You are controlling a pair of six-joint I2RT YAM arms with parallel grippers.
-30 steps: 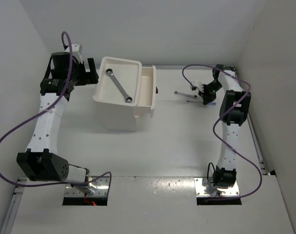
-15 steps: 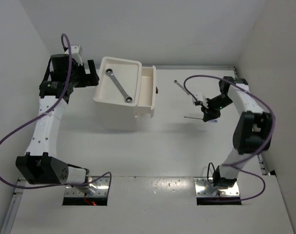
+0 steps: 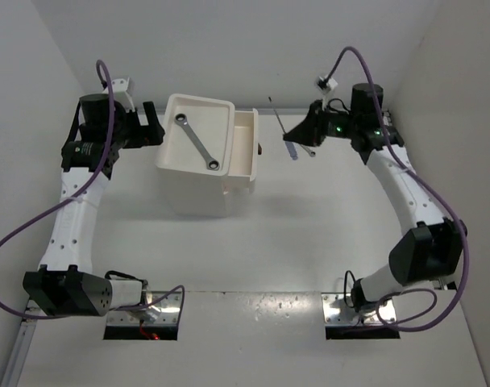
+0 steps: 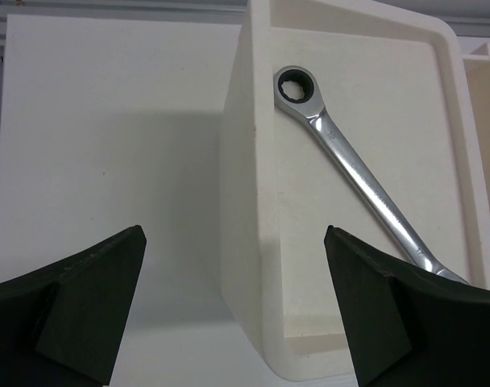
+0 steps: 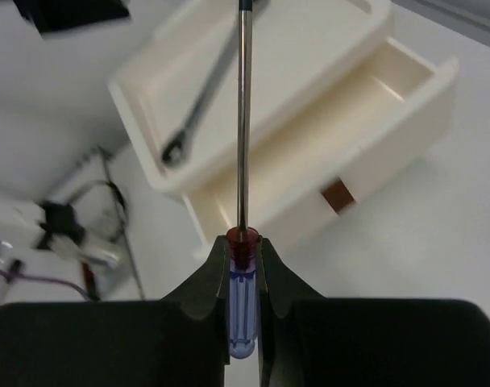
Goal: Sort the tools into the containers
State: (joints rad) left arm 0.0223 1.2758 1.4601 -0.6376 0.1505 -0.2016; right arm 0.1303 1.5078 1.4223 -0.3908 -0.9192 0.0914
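The white drawer unit (image 3: pixel 193 193) stands at the back left. One silver wrench (image 3: pixel 197 143) lies in its tray top. Its top drawer (image 3: pixel 243 149) is pulled out to the right, brown handle (image 3: pixel 261 148) showing. My right gripper (image 3: pixel 303 133) is shut on a blue-handled screwdriver (image 3: pixel 291 149), held in the air right of the drawer; in the right wrist view its shaft (image 5: pixel 243 121) points at the open drawer (image 5: pixel 350 121). Another thin tool (image 3: pixel 310 151) lies partly hidden below it. My left gripper (image 3: pixel 152 127) is open and empty, at the unit's left edge (image 4: pixel 245 201), beside the wrench (image 4: pixel 358 173).
White walls close in the table at the back, left and right. Purple cables loop off both arms. The arm bases sit at the near edge (image 3: pixel 253 310).
My right arm has lifted the screwdriver off the table on the right and swung it back and left, toward the open drawer. My left arm has hardly moved.
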